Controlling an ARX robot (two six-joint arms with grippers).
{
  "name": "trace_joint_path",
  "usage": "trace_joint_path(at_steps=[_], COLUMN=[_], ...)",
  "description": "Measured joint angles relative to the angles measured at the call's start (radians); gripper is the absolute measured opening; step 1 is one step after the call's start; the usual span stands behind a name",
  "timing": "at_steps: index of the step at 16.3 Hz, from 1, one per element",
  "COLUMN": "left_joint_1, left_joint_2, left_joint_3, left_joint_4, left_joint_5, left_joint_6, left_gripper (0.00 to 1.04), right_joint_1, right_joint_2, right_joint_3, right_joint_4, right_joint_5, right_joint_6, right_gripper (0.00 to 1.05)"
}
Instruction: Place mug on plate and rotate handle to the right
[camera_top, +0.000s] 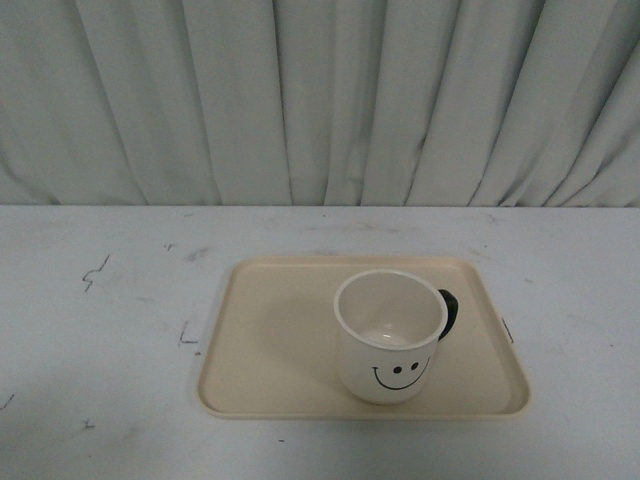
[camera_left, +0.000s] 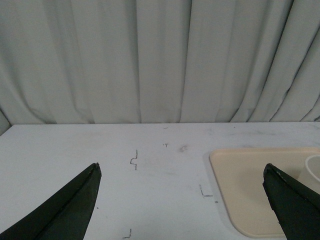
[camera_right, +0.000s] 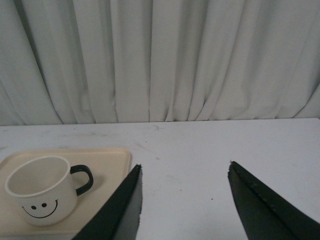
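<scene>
The cream-white mug stands upright on the right half of the beige plate, smiley face toward me. Its dark handle points right. Neither arm shows in the front view. In the right wrist view the mug and handle sit on the plate; my right gripper is open and empty over bare table beside the plate. In the left wrist view my left gripper is open and empty, with the plate and a sliver of the mug off to one side.
The white table carries small black pen marks left of the plate. A pale grey curtain hangs along the table's far edge.
</scene>
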Motion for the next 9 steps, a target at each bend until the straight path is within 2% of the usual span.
trace_joint_path(at_steps=[4, 9], left_joint_1=[0.000, 0.000], left_joint_2=[0.000, 0.000], left_joint_3=[0.000, 0.000], left_joint_4=[0.000, 0.000], left_joint_5=[0.000, 0.000], left_joint_6=[0.000, 0.000], left_gripper=[0.98, 0.98], right_joint_1=[0.000, 0.000], right_joint_2=[0.000, 0.000], right_joint_3=[0.000, 0.000], right_joint_4=[0.000, 0.000], right_joint_5=[0.000, 0.000], right_joint_6=[0.000, 0.001], right_gripper=[0.97, 0.98])
